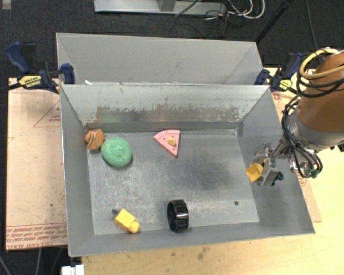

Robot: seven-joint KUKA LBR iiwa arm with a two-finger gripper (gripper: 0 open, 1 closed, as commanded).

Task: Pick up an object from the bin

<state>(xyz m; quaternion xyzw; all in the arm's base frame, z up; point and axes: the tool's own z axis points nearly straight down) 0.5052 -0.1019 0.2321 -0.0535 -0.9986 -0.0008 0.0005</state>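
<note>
My gripper (264, 169) hangs over the bin's right sloping wall, with the arm coming in from the right. A small yellow piece (254, 172) sits at its fingertips, and the fingers look shut on it. It is raised off the bin floor. A small black roll (178, 215) lies on the floor near the front edge, well to the left of the gripper and below it in the view.
A pink wedge with a yellow spot (168, 141) lies near the back wall. At the back left, a green ball (116, 152) rests beside a small brown thing (94, 138). A yellow block (126, 221) lies at the front left.
</note>
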